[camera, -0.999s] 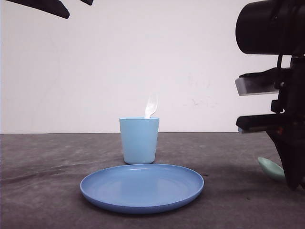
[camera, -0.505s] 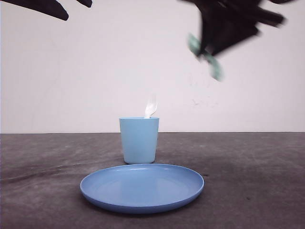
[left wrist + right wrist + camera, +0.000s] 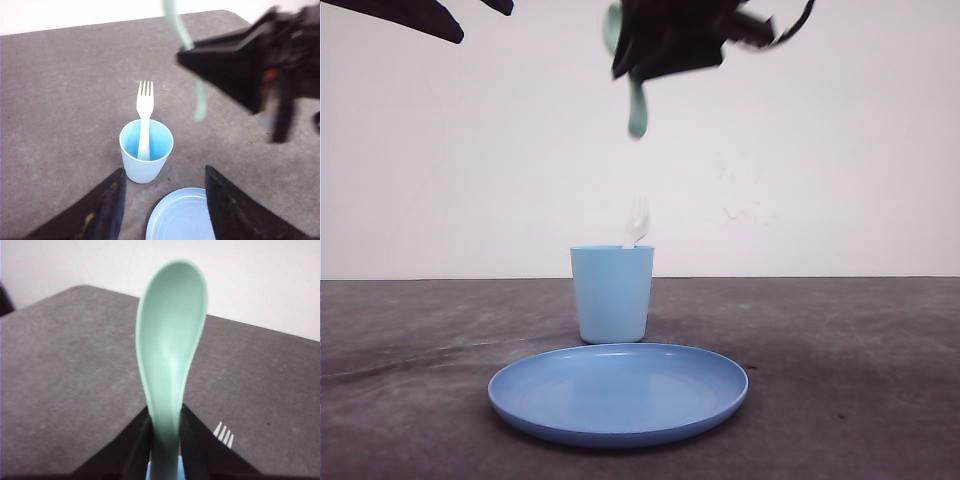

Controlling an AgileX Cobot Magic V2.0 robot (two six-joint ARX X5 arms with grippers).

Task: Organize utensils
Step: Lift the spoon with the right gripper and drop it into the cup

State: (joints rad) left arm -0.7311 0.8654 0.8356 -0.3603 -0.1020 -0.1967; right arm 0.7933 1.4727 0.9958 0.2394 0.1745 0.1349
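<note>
The mint-green spoon (image 3: 171, 355) sits clamped in the right gripper (image 3: 165, 432), its stem pinched between the two dark fingers (image 3: 131, 445) and its oval bowl standing out beyond them. In the front view the spoon (image 3: 637, 108) hangs at the top centre of the frame, one end pointing down from the blurred right gripper (image 3: 665, 45), high above the light blue cup (image 3: 612, 293) and apart from it. Motion blur makes the exact tilt hard to judge there.

The white fork (image 3: 144, 122) stands inside the cup (image 3: 146, 156), handle down and four tines up, leaning on the rim; in the front view its tines (image 3: 637, 220) poke above the cup's edge.

The cup rests on the dark grey desk (image 3: 840, 380) just behind the blue round plate (image 3: 618, 392), which lies flat in the lower centre.

The left gripper (image 3: 162, 210) hovers above the cup and plate, its fingers (image 3: 107, 207) spread wide with nothing between them.
</note>
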